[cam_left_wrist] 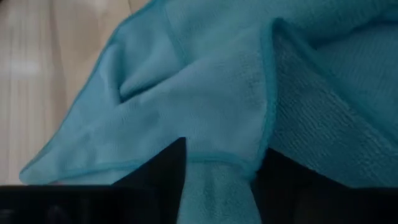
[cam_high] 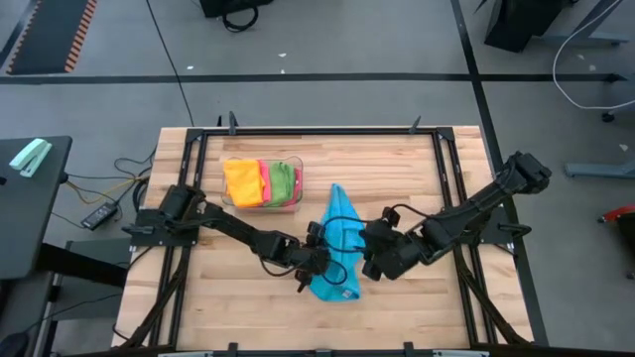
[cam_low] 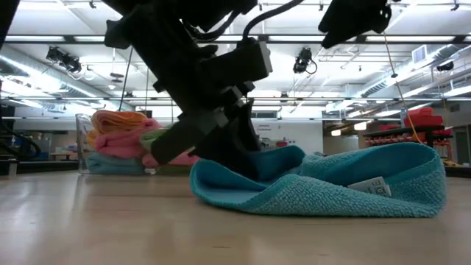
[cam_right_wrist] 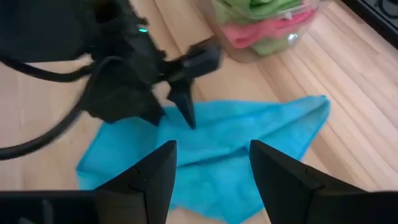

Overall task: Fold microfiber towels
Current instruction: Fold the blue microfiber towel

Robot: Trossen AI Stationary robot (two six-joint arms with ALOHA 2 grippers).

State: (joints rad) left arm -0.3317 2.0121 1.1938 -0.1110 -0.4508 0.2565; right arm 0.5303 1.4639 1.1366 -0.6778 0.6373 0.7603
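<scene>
Two claws work at one blue microfiber towel (cam_high: pixel 340 241), which lies rumpled on the wooden desk (cam_high: pixel 417 178), its narrow end pointing toward the far edge. The left claw (cam_high: pixel 319 260) is down at the towel's left side. In its own wrist view a hemmed fold of blue cloth sits between its two dark fingers (cam_left_wrist: pixel 158 168), but it does not grip the towel's edge yet. From the low view this arm comes down steeply, and the cloth rises in a hump just beside the claw. The right claw (cam_high: pixel 369 260) is at the towel's right side, facing the left one across the cloth. In its wrist view its fingers (cam_right_wrist: pixel 155 174) stand apart above the blue fabric with nothing between them, so it is open and holds nothing. Beyond the left claw, toward the far left of the desk, a clear plastic bin (cam_high: pixel 297 162) holds more microfiber towels (cam_high: pixel 260 182): orange-yellow, pink and green ones, with a pale blue one at the bottom in the low view.
</scene>
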